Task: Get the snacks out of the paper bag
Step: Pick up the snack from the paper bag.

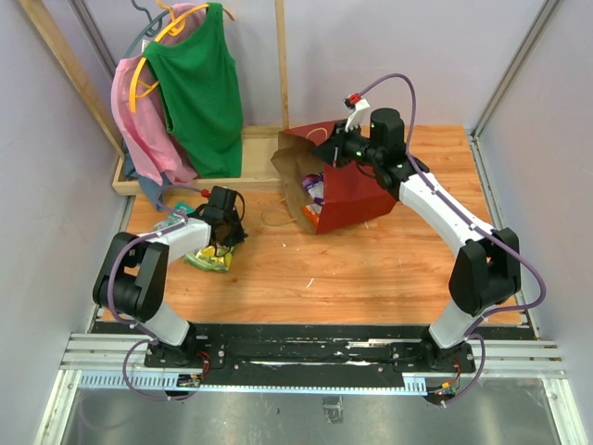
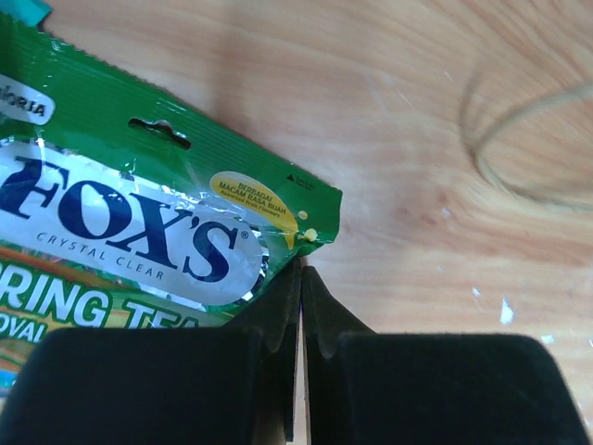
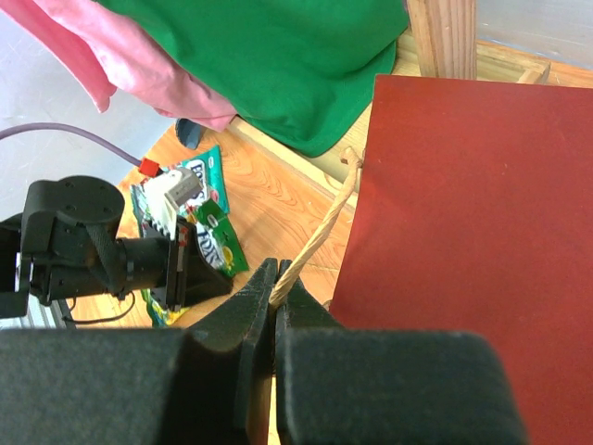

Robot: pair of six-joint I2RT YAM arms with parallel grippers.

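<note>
Red paper outside, brown kraft inside: paper bag, lying on its side at the far middle of the wooden table, mouth facing left. Purple packets show just inside the mouth.

Right gripper: jaws closed on the bag's pale cord handle, which is pinched between the fingertips. The red wall lies immediately right of the fingers. Right arm: reaches forward and left from its base, elbow bent at the right, wrist above the bag's upper side.

Left gripper: jaws closed, tips meeting, pointed down at the table. Green Fox's packet lies flat on the wood with its corner at the fingertips; whether any of it is pinched cannot be told. Teal packet lies beside it. Both are well apart from the bag, to its left. Left arm: folded, elbow raised at the near left, forearm stretched toward the table's middle.

Loose cord loop: on the wood, right of the left gripper.
</note>
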